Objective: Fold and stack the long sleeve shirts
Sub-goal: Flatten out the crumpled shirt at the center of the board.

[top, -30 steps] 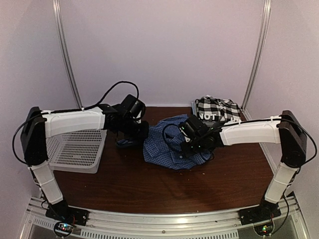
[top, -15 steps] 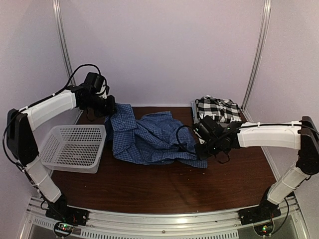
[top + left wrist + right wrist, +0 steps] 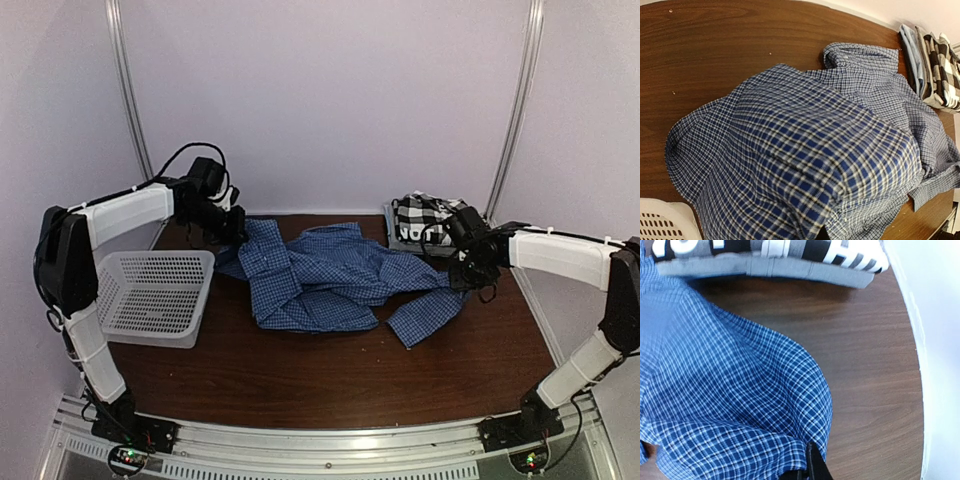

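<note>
Plainly, the left fingers [image 3: 235, 228] are pinched shut on an edge of the blue fine-checked shirt [image 3: 330, 285] at the far left of the bench [image 3: 320, 380], just past the far corner of the white mesh basket [image 3: 150, 295]. In the left wrist view the cloth [image 3: 805, 165] rises right up to the camera and hides the fingers almost wholly; a dark sliver at the bottom edge may be one of them. Only a corner of the basket [image 3: 660, 220] shows at lower left. Opposite, the right fingers [image 3: 465, 278] are closed on the shirt's other side, near the far right of the bench. The right wrist view shows the checked fabric [image 3: 730, 405] gathered between two dark fingers [image 3: 812, 467] at the bottom of the frame, with bare wood [image 3: 865, 365] beside it. Between the two grips the blue shirt lies spread but rumpled across the middle of the bench, and a sleeve [image 3: 425, 318] trails from the right fingers toward the near side. Behind the right fingers, at the far right corner, sits the black-and-white checked shirt [image 3: 425, 220] with its white lettering [image 3: 770, 247], folded on a pale grey-blue layer [image 3: 790, 269] and close to the blue cloth.
</note>
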`<action>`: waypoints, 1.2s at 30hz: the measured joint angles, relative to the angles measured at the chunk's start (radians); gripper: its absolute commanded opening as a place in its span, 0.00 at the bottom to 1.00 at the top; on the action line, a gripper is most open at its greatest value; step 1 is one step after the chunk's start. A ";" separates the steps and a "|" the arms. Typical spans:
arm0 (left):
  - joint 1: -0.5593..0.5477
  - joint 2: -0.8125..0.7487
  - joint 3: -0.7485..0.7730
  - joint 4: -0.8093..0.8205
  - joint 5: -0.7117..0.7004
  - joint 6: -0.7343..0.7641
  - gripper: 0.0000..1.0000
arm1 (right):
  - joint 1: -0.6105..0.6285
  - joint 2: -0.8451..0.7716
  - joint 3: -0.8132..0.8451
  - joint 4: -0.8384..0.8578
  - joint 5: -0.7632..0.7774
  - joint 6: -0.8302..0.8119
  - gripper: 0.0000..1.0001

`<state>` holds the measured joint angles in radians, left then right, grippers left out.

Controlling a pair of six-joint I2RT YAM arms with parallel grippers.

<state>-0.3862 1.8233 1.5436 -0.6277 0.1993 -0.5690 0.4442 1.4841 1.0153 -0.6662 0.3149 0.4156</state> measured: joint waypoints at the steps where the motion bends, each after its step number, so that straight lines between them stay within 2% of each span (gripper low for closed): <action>1: 0.000 0.013 0.004 -0.004 0.002 0.005 0.00 | -0.008 0.005 0.016 -0.002 0.003 -0.001 0.09; 6: 0.000 0.075 0.017 -0.007 0.002 0.026 0.00 | -0.023 0.042 0.128 0.004 0.016 -0.013 0.27; 12: 0.000 0.107 0.035 -0.024 -0.008 0.039 0.00 | 0.053 0.045 0.167 -0.002 0.032 -0.023 0.63; 17: 0.000 0.109 0.042 -0.026 -0.010 0.045 0.03 | 0.215 0.055 0.212 -0.003 0.031 -0.016 0.65; 18: -0.001 0.109 0.042 -0.027 -0.013 0.045 0.07 | 0.248 0.061 0.219 0.007 0.019 -0.016 0.65; 20: -0.002 0.109 0.042 -0.028 -0.022 0.046 0.25 | 0.304 0.091 0.242 0.026 -0.007 -0.016 0.64; 24: -0.006 0.109 0.042 -0.034 -0.051 0.049 0.49 | 0.385 0.211 0.319 0.060 -0.044 -0.019 0.62; 31: -0.035 0.062 0.031 -0.046 -0.120 0.048 0.55 | 0.459 0.399 0.415 0.118 -0.138 -0.024 0.60; 36: -0.139 -0.089 -0.058 -0.047 -0.166 0.020 0.54 | 0.487 0.499 0.468 0.160 -0.201 -0.024 0.61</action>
<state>-0.5255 1.7340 1.4857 -0.6743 0.0330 -0.5491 0.9310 1.9827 1.4830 -0.5060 0.1143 0.3920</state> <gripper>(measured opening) 0.551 0.603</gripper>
